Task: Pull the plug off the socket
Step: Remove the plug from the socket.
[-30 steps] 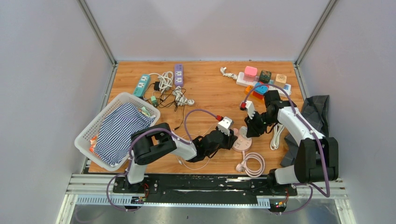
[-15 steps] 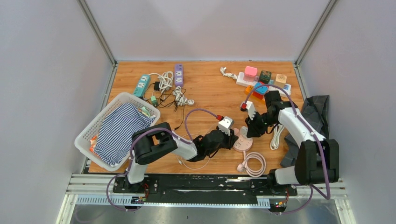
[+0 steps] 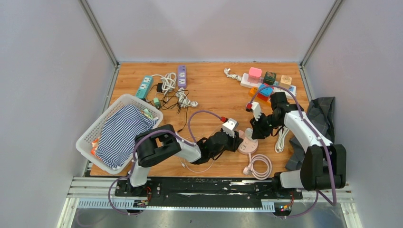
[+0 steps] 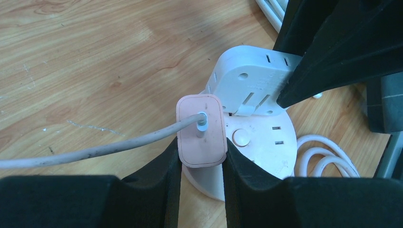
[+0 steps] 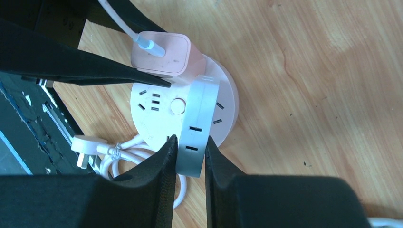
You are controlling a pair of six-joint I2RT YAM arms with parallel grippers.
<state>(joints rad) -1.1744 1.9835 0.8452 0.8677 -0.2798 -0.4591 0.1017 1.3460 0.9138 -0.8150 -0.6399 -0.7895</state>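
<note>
A pale pink plug [image 4: 201,130] with a grey-white cable stands in the round pinkish-white socket [image 4: 266,142] on the wooden table. My left gripper [image 4: 202,148] is shut on the plug, one black finger pressed to each side. The socket carries an upright white block [image 5: 198,121], and my right gripper [image 5: 190,145] is shut on that block from the opposite side. The right wrist view also shows the plug [image 5: 164,54] seated at the socket's far rim. From above, both grippers meet at the socket [image 3: 247,143] near the table's front middle.
The socket's own white cord [image 3: 259,165] lies coiled just in front of it. A white basket [image 3: 90,130] with striped cloth sits front left. Power strips [image 3: 144,86] and tangled cables lie back left, a strip with coloured adapters [image 3: 266,80] back right, dark cloth [image 3: 323,114] at right.
The right arm and the socket have shifted slightly to the right. Both grips stay the same and the plug still sits in the socket.
</note>
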